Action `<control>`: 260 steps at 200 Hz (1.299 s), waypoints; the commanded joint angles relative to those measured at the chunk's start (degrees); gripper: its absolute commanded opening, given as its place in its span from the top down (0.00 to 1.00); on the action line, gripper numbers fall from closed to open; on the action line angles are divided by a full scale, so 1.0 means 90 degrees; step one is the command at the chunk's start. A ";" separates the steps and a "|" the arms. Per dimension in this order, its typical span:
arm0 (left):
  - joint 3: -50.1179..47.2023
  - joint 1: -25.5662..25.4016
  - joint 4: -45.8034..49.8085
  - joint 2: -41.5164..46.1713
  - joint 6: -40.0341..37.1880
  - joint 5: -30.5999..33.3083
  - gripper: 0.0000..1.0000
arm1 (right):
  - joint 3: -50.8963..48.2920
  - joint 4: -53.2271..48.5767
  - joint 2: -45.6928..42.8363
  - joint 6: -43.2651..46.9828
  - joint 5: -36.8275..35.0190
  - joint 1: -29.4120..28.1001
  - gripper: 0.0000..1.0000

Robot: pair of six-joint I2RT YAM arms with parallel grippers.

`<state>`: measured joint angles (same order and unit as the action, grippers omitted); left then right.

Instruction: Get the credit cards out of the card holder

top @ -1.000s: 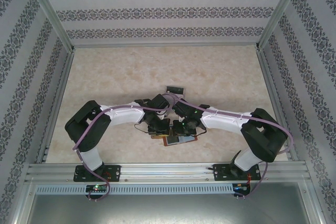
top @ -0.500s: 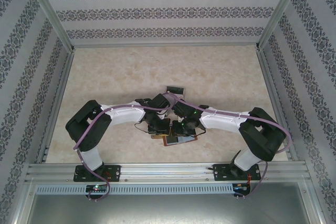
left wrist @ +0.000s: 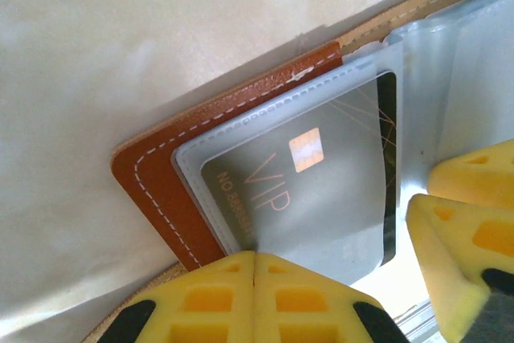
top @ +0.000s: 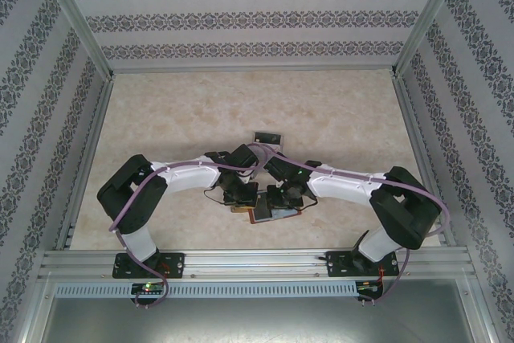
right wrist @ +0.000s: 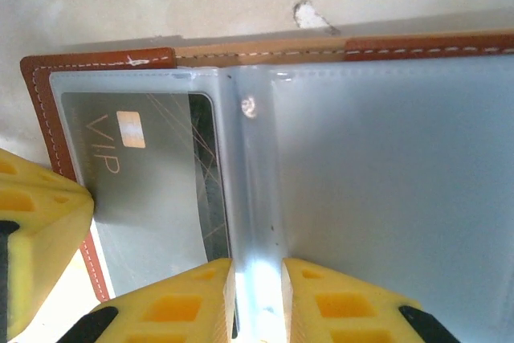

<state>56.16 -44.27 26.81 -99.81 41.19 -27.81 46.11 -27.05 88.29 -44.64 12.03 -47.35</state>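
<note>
Left arm [top: 173, 178] and right arm [top: 345, 184]: white shells on the long links, chunky black housings at the joints, black base plates. A purple cable [top: 193, 168] runs along each arm. Left pincer [left wrist: 254, 267] and right pincer [right wrist: 257, 279]: bright yellow fingers, moulded with square pockets, black parts behind.

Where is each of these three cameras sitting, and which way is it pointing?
Top: fixed above and behind, looking down on the table; left arm and right arm show, bases nearest.
Left wrist: on the left arm, looking along the shut left gripper at the card holder and VIP card.
Right wrist: on the right arm, looking along the right gripper, part open over the holder's clear fold.
Shared: both wrist views show that VIP card.
</note>
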 commanded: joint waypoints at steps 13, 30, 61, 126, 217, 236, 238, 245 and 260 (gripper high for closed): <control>-0.0123 -0.0061 0.0478 0.0104 -0.0094 0.0301 0.92 | -0.0123 0.0278 -0.0353 -0.0074 0.0205 0.0039 0.76; -0.0124 -0.0062 0.0459 0.0106 -0.0098 0.0297 0.92 | -0.0244 0.0717 -0.0362 -0.0192 0.0484 0.0047 0.77; -0.0130 -0.0060 0.0450 0.0094 -0.0092 0.0301 0.92 | -0.0240 0.0871 -0.0165 -0.0206 0.0537 0.0056 0.77; -0.0136 -0.0061 0.0476 0.0113 -0.0093 0.0324 0.92 | -0.0268 0.1062 0.0130 -0.0176 0.0589 0.0068 0.77; -0.0149 -0.0061 0.0547 0.0172 -0.0093 0.0371 0.92 | -0.0128 0.0201 0.0230 0.0068 -0.0205 0.0087 0.67; -0.0152 -0.0061 0.0566 0.0182 -0.0095 0.0377 0.92 | -0.0095 0.0159 0.0153 0.0070 -0.0181 0.0076 0.67; -0.0155 -0.0061 0.0574 0.0187 -0.0099 0.0383 0.92 | -0.0094 0.0156 0.0147 0.0074 -0.0178 0.0076 0.67; -0.0156 -0.0062 0.0576 0.0196 -0.0089 0.0377 0.92 | -0.0084 0.0194 0.0082 0.0082 -0.0112 0.0084 0.67; -0.0104 -0.0061 0.0595 0.0211 -0.0086 0.0378 0.92 | -0.0084 0.0296 -0.0057 0.0056 0.0045 0.0085 0.66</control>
<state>55.88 -44.27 28.05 -99.24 41.15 -26.70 45.28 -21.02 89.41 -44.69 13.93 -47.35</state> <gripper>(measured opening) 0.079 0.334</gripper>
